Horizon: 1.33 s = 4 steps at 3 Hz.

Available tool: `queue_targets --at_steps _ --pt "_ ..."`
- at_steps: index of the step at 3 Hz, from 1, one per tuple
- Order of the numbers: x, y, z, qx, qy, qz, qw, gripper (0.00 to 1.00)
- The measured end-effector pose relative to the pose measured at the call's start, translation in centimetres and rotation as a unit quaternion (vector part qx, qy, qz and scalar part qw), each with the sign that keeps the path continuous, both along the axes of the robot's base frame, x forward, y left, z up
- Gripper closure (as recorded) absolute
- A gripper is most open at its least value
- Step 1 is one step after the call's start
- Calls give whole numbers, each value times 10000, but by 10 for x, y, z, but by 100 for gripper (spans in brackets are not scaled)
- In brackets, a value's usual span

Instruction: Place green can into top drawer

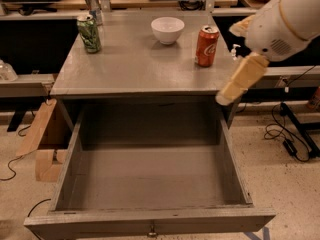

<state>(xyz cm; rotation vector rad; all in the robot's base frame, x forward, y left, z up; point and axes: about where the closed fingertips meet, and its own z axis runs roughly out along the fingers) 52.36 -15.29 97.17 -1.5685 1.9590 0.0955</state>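
Note:
The green can (pixel 89 33) stands upright at the back left corner of the grey table top (pixel 135 69). The top drawer (pixel 150 219) is pulled fully out below the table top; it is empty inside, and its small knob (pixel 151 231) shows at the bottom edge. My gripper (pixel 239 79) hangs from the white arm (pixel 282 21) at the table's right edge, just right of the red cola can and far from the green can. It holds nothing that I can see.
A red cola can (pixel 206 45) stands at the right of the table top and a white bowl (pixel 167 29) at the back middle. A slim silver-blue can (pixel 92 3) stands behind the green can. Cardboard (pixel 42 144) lies on the floor at the left and cables (pixel 285 134) at the right.

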Motion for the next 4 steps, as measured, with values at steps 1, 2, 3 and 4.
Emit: queue_targets --at_steps 1,2,3,4 --pt "23 37 5 832 -477 173 9952 0" --pt "42 70 9 1619 -962 350 9815 0" --pt "48 82 20 1820 -1190 400 9753 0" --pt "51 84 19 1833 -1186 423 9750 0"
